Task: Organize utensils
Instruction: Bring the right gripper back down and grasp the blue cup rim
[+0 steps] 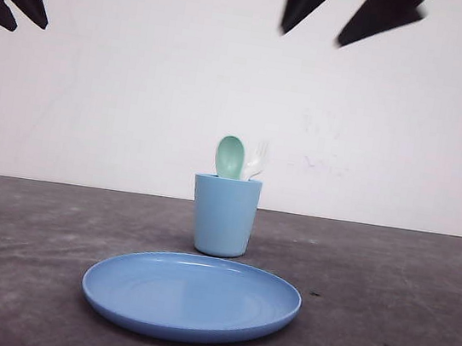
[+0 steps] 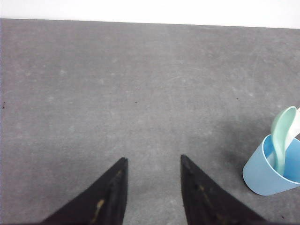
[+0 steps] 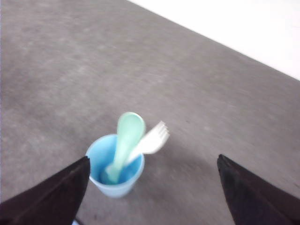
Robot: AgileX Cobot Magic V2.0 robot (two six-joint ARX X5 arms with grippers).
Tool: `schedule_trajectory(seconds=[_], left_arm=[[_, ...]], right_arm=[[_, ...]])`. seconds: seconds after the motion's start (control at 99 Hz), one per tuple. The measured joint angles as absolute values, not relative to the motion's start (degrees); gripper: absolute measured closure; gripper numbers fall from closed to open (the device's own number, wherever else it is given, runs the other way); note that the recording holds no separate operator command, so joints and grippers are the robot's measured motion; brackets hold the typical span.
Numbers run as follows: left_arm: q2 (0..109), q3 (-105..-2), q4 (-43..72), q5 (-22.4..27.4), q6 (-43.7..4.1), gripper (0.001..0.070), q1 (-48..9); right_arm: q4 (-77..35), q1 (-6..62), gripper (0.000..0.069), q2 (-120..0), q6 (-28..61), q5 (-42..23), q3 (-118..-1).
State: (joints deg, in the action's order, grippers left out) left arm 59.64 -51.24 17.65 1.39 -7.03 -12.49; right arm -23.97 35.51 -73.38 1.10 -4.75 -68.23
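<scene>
The pale mint-green plastic spoon (image 1: 230,156) and the small white plastic fork (image 1: 256,159) stand inside the light blue plastic cup (image 1: 223,216), just behind the round blue plate (image 1: 190,296). The left gripper (image 2: 153,161) has a narrow gap and holds nothing; the right gripper (image 3: 152,161) is spread wide, holding nothing, high above the grey table (image 1: 400,317).

From my front feed I see a plain white wall (image 1: 140,83) filling the upper half, bare apart from a few faint scuff marks toward 2 o'clock. Below it runs a dark grey desk (image 1: 398,334) with a mottled, slightly worn matte surface; the two meet in a straight horizontal line across the middle. Lighting is even and diffuse, with soft shadows on the desk. A couple of tiny dark specks sit toward 4 o'clock.
</scene>
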Motion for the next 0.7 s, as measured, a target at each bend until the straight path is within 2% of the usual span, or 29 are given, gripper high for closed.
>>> schedule_trajectory(seconds=[0.283,0.424,0.556,0.697], left_arm=[[59.64,-51.24,17.69,1.41,-7.03,0.0514,-12.51],[59.64,-51.24,17.76,1.39,-7.03,0.0514,-12.49],[59.64,-51.24,18.15,1.41,-7.03,0.0514,-12.51],[59.64,-51.24,19.59,1.39,-7.03,0.0514,-12.49]], right_arm=[[-37.19,33.95,0.0017,-67.4,1.1,-6.85,-68.16],[-37.5,32.12,0.0012,-65.49,1.1,-6.52,-65.04],[-36.36,29.12,0.0012,-65.17,1.04,-1.98,-58.54],[-29.5,25.21,0.001,-65.71,0.05,3.6,-49.41]])
